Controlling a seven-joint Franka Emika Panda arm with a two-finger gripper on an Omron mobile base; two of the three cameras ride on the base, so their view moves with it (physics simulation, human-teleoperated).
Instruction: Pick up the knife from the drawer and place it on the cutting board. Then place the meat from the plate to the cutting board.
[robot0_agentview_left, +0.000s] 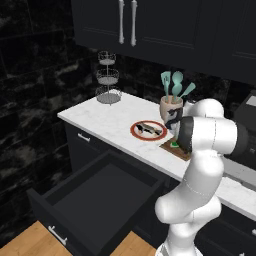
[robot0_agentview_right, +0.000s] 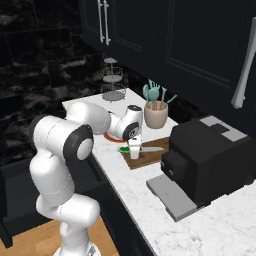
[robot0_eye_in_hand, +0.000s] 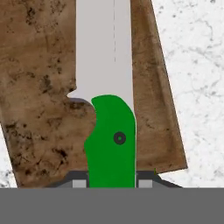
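My gripper is shut on the green handle of the knife. The grey blade stretches away over the brown cutting board. In the right base view the gripper points down at the cutting board, and the knife lies flat at board level; whether it touches I cannot tell. The plate with its red rim holds the dark meat, just left of the cutting board. The black drawer stands pulled wide open below the counter.
A crock of teal utensils stands behind the board. A tiered wire stand is at the counter's far left end. A black appliance sits right of the board. Dark upper cabinets hang above.
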